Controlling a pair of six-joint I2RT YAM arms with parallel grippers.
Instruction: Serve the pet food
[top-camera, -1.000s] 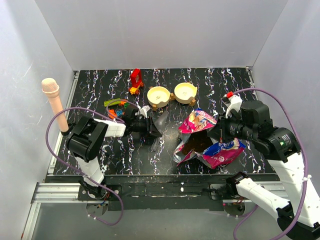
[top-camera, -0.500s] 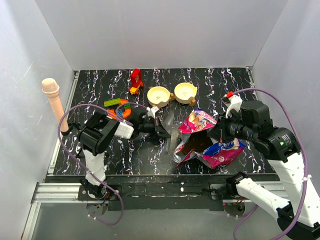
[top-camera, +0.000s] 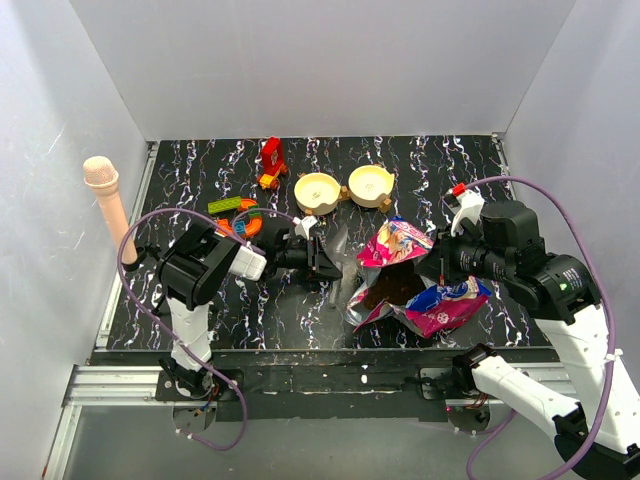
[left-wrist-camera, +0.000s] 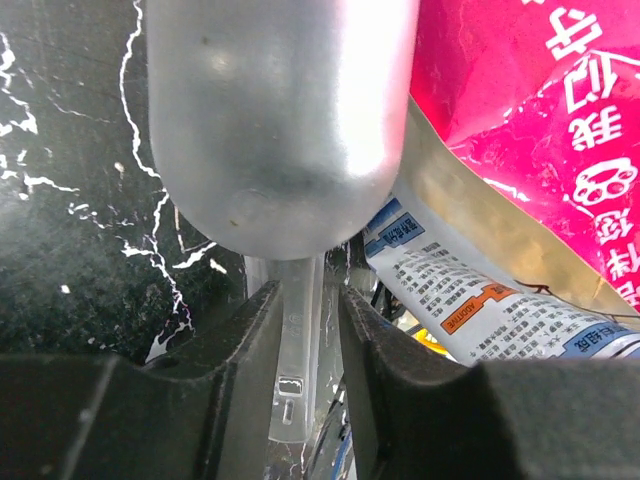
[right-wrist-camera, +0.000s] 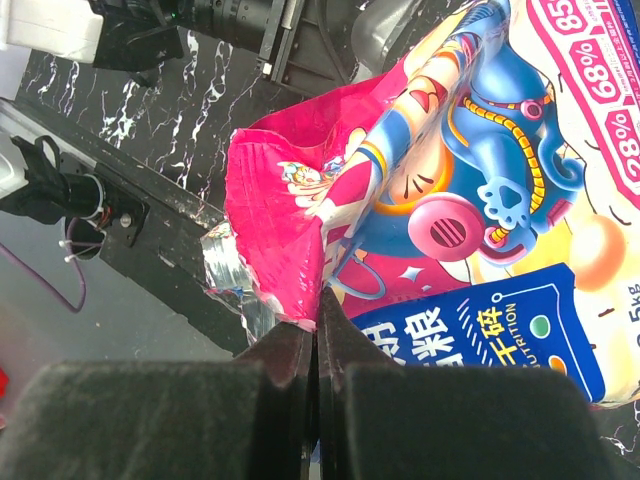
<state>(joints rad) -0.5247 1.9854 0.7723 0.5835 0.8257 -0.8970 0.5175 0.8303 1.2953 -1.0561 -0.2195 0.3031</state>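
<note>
The magenta-and-blue pet food bag lies open at centre right of the black marble table; brown kibble shows in its mouth. My right gripper is shut on the bag's torn pink edge, with its jaws pinched together. My left gripper is partly open at the thin handle of a clear plastic scoop. The scoop's frosted bowl points to the back of the table, just left of the bag's mouth. Two cream bowls stand side by side behind the bag.
Colourful toy blocks lie at the left: a red one at the back, green and orange ones by my left arm. A pink post stands at the table's left edge. Grey walls enclose three sides.
My left arm has swung right, moving the scoop closer to the bag's mouth. The right gripper and the bag have stayed put.
</note>
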